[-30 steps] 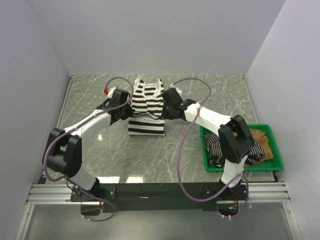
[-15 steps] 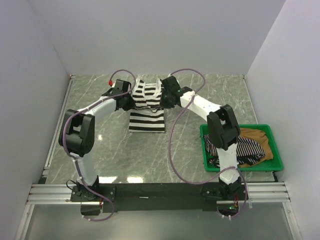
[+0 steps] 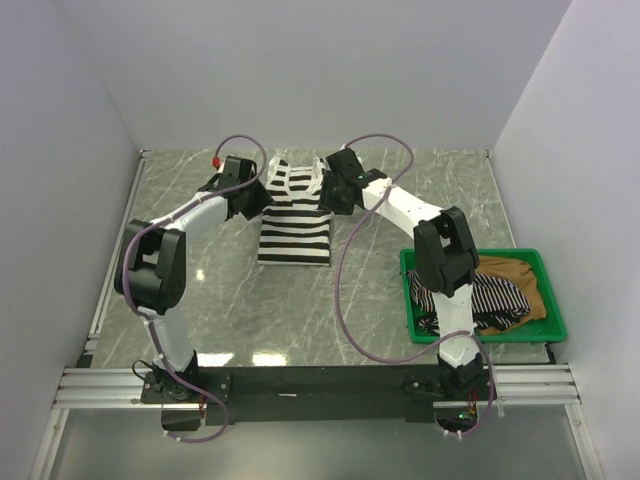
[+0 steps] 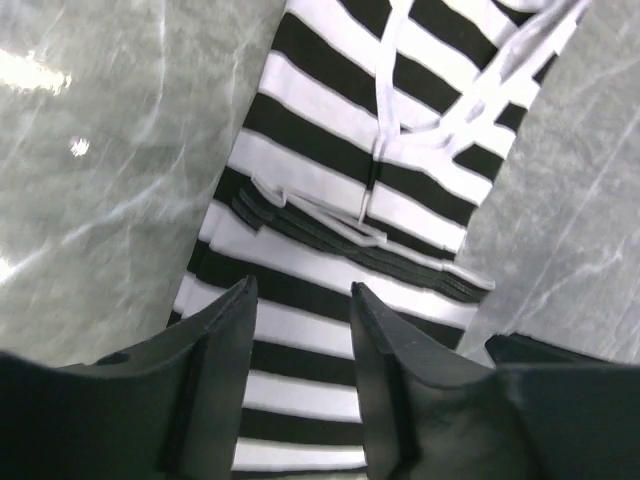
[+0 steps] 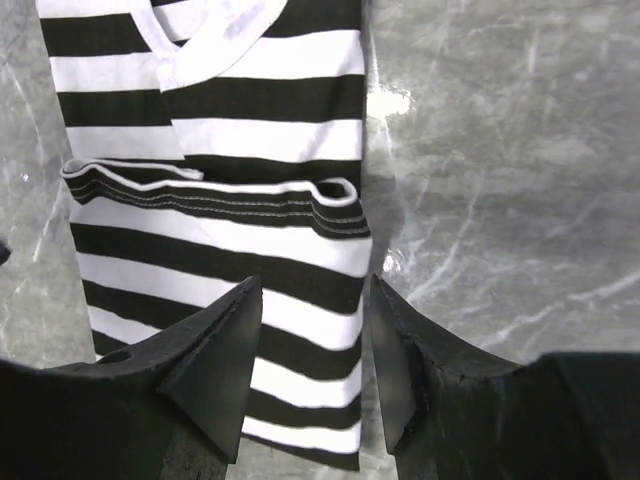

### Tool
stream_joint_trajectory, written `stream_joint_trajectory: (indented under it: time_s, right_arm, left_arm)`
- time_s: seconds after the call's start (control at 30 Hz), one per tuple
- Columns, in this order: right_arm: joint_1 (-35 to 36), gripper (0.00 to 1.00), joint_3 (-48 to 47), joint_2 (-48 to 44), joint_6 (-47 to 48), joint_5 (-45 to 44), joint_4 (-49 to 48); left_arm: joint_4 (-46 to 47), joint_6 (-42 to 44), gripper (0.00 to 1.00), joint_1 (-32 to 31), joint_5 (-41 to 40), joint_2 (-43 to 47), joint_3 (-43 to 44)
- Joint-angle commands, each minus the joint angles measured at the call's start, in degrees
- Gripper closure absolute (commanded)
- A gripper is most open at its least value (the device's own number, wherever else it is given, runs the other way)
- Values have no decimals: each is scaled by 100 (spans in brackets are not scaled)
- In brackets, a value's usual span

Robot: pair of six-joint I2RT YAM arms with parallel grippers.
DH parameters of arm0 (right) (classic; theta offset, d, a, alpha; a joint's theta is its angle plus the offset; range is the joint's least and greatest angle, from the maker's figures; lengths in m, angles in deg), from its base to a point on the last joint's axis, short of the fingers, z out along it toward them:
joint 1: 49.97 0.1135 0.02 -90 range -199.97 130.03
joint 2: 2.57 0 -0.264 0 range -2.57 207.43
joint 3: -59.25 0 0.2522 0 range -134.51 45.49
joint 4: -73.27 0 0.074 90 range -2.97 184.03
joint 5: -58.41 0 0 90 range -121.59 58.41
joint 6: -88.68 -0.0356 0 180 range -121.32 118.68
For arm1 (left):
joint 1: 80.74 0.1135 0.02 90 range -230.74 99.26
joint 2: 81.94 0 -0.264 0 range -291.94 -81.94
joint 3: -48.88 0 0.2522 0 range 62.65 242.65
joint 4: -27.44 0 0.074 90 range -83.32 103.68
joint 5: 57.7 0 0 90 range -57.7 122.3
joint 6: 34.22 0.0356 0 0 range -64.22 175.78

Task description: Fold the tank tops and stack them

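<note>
The black-and-white striped tank top lies folded flat at the middle back of the table, its hem edge doubled over below the straps. My left gripper hovers over its left side, open with nothing between its fingers. Over the cloth's right edge, my right gripper also stands open and holds nothing. The pinstriped tank top and the tan-brown tank top lie crumpled in the green tray.
The green tray sits at the near right beside the right arm's base. White walls close in the marbled table on three sides. Purple cables loop over both arms.
Both grippers carried the cloth toward the back, laid it down over itself and opened, letting go of it. The striped top now lies flat.
</note>
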Motion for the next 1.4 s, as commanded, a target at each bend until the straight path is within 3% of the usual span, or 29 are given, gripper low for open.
stream_joint_trajectory:
  time_s: [0.0, 0.2, 0.37, 0.7, 0.93, 1.17, 1.37]
  right_arm:
    - [36, 46, 235, -659, -12, -244, -89]
    - [388, 50, 1360, -1248, -232, -226, -642]
    - [406, 55, 1528, -924, -267, -77, -739]
    - [344, 59, 1695, -466, -294, -156, -669]
    - [327, 59, 1818, -554, -223, -244, -599]
    - [300, 47, 2021, -1273, -223, -200, -661]
    - [292, 45, 2512, -1827, -469, 11, -792]
  left_arm:
    - [241, -65, 53, 3, 94, 677, -331]
    - [566, -249, 71, -216, 385, 1064, -1262]
    - [777, -452, 82, -348, 420, 995, -1790]
    - [1076, -812, 87, -383, 482, 828, -2511]
    - [1164, -742, 84, -418, 613, 915, -2758]
    - [832, -461, 70, -418, 666, 1459, -2477]
    - [637, -355, 55, -304, 675, 2048, -2564]
